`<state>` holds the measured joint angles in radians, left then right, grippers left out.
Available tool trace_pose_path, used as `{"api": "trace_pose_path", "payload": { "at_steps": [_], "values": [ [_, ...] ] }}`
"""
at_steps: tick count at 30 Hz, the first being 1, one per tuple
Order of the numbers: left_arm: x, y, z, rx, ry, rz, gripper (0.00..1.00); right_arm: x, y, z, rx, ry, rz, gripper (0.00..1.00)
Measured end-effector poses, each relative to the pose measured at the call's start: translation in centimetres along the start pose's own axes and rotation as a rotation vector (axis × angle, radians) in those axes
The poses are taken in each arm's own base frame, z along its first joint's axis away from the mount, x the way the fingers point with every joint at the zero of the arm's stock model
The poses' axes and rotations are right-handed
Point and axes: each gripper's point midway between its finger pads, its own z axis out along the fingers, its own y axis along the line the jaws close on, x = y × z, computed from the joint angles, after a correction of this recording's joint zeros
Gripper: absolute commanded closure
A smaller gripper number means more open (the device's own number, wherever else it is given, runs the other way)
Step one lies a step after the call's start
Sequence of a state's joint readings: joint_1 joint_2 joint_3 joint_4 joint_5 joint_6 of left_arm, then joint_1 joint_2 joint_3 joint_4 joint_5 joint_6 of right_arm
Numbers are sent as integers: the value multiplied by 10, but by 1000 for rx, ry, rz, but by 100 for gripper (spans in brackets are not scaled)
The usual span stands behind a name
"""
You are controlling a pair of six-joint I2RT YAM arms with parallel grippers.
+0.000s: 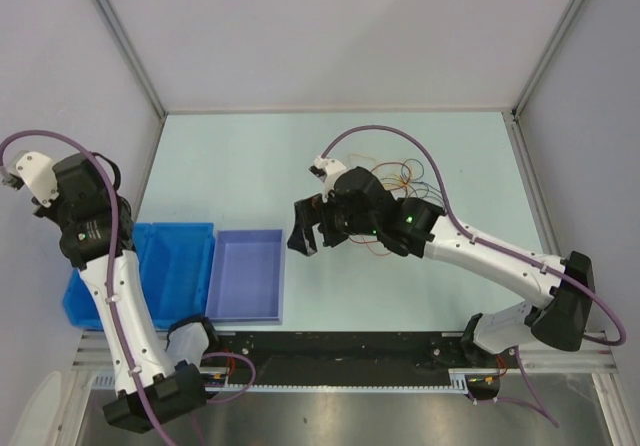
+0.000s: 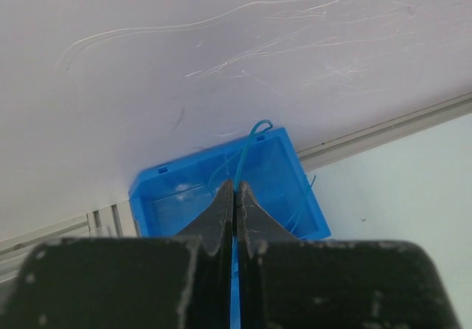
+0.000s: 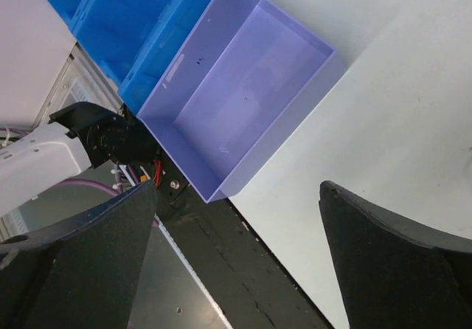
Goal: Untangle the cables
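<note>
A tangle of thin red, orange, yellow and blue cables (image 1: 398,178) lies on the table at the back, partly hidden behind my right arm. My right gripper (image 1: 312,231) hangs open and empty left of the tangle; in the right wrist view (image 3: 236,196) its jaws stand wide apart over the table's front edge. My left gripper (image 2: 234,189) is shut on a thin blue cable (image 2: 248,143) and holds it above a blue bin (image 2: 171,196). In the top view the left wrist (image 1: 28,174) is raised near the left wall, and its fingers are hidden.
A blue bin (image 1: 172,266) and a light purple bin (image 1: 247,274) stand side by side at the front left; the purple bin (image 3: 243,93) is empty. Another blue cable strand (image 2: 305,195) hangs at the blue bin's right wall. Walls close in on the left and right.
</note>
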<state>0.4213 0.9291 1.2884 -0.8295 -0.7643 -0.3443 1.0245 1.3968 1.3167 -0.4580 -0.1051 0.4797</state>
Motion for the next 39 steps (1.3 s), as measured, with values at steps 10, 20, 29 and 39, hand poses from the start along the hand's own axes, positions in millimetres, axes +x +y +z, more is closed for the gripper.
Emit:
{"api": "trace_pose_path", "payload": {
  "at_steps": [10,20,29,39],
  "values": [
    [0,-11,3,35,6,-39,60,14,-1,15,14,46,0,4],
    [-2,-10,4,18,-5,-79,0,15,-3,16,22,46,-1,4],
    [-4,-13,-1,59,-7,-93,0,17,-1,17,22,49,-7,4],
    [7,-59,-31,416,40,-122,0,10,-15,18,96,10,-14,3]
  ]
}}
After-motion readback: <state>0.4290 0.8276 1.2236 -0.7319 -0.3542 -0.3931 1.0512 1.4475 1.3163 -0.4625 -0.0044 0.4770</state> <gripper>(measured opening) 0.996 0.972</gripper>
